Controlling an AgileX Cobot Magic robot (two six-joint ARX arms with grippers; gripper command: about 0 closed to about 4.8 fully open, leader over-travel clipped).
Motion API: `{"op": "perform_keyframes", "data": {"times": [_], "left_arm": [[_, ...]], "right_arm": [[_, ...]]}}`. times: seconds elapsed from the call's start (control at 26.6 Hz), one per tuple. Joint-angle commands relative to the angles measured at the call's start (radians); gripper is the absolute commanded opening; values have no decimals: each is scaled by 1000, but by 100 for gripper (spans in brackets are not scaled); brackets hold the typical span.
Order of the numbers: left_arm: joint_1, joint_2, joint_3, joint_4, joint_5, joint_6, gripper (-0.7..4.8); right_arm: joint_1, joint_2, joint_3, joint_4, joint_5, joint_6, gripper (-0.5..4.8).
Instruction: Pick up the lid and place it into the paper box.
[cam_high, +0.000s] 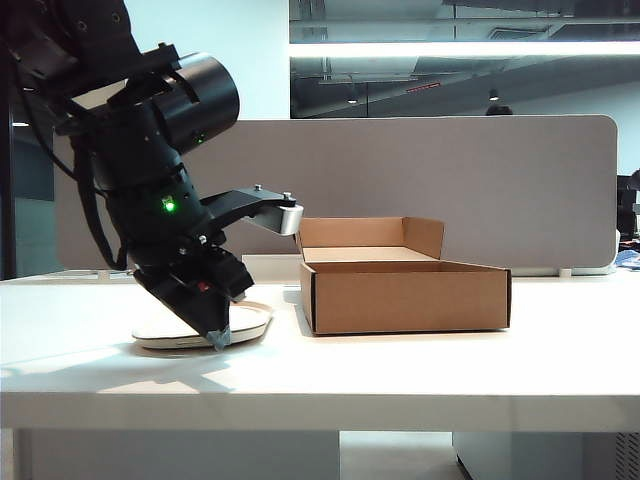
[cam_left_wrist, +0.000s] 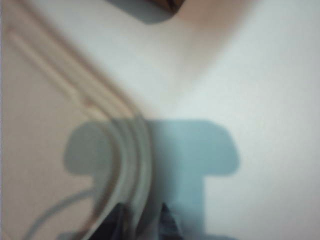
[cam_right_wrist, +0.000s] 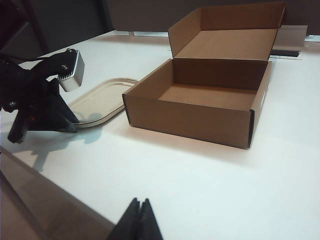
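- One broad white table carried everything, backed by a grey fabric partition with a glass-walled office and a ceiling light strip behind it.
- The low brown corrugated cardboard paper box sat open on the table right of centre in the exterior view, its upright flaps along the far edge and its long side facing that camera; its inside looked bare in the right wrist view.
- The flat off-white moulded-fibre lid lay flat on the table just left of the box, apart from it, its long axis running roughly along the table's width as the exterior view showed it, its ridged rim clear in the left wrist view.
- The black left arm leaned steeply down over the lid, and the left gripper had its two dark fingertips set either side of the lid's rim at the near edge, jaws narrow; whether they truly pinched the rim could not be told.
- The right gripper hung well back from the box, its fingers pressed together with nothing between them.
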Motion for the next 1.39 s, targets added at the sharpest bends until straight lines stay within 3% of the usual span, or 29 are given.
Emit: {"op": "perform_keyframes", "data": {"times": [0.04,0.08,0.15,0.53,0.86,1.39], "left_arm": [[-2,0,2,23,-2,4,74],[-2,0,2,27,-2,4,70],[-2,0,2,29,-4,4,-9],[-2,-1,2,28,-6,4,-6],[-2,-25,3,29,-111,5,-6],[-3,-137,3,97,-121,23,-6]], "right_arm": [[0,-2,-6,11,1,0,-1],[0,-2,-6,11,2,0,-1],[0,-2,-6,11,2,0,-1],[0,-2,-6,11,2,0,-1],[0,-2,-6,11,1,0,-1],[0,-2,-6,11,1,0,-1]]}}
